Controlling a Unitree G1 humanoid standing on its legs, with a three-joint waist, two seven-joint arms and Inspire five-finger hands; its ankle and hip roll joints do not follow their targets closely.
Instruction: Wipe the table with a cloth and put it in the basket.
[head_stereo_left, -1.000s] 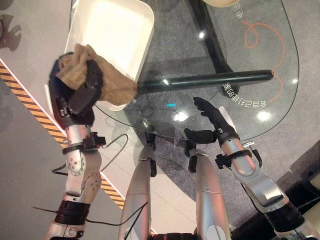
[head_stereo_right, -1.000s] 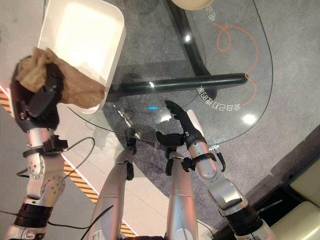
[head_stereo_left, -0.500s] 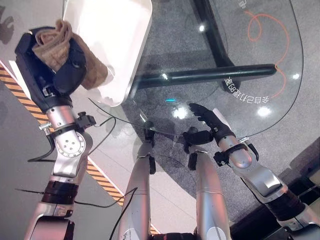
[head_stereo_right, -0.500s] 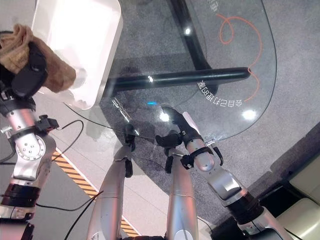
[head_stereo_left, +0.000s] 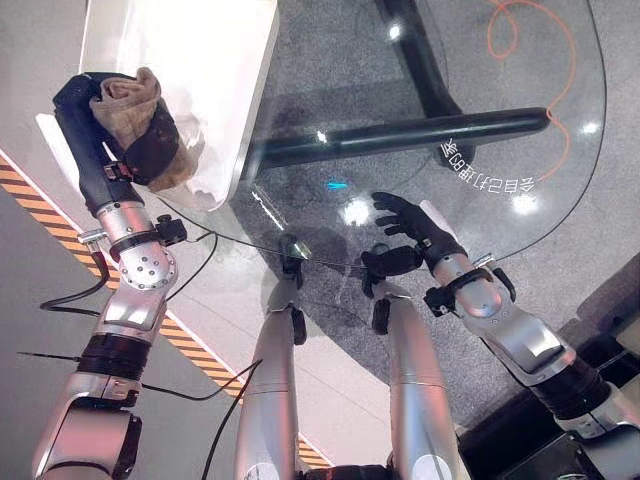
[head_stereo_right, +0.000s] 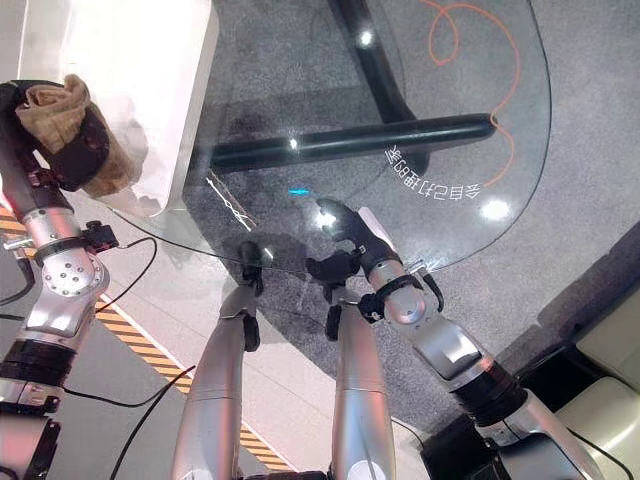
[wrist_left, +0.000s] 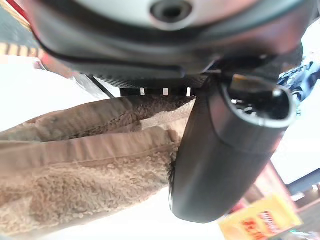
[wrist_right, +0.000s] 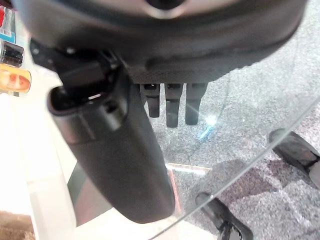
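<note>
At the upper left of the frame, the left hand (head_stereo_left: 140, 140) is clenched around the bunched tan cloth (head_stereo_left: 125, 100), holding it over the white basket's (head_stereo_left: 215, 60) near rim, apparently ready to drop it in. The right hand (head_stereo_left: 410, 222) rests with fingers relaxed at the glass table's (head_stereo_left: 520, 150) near edge, lower centre, out of the way.

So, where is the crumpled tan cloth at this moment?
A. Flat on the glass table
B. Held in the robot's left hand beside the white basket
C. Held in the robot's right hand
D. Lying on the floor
B: the crumpled tan cloth is bunched in the curled fingers of the left hand, next to the white plastic basket, while the right hand hangs open over the glass table, holding nothing.
</note>
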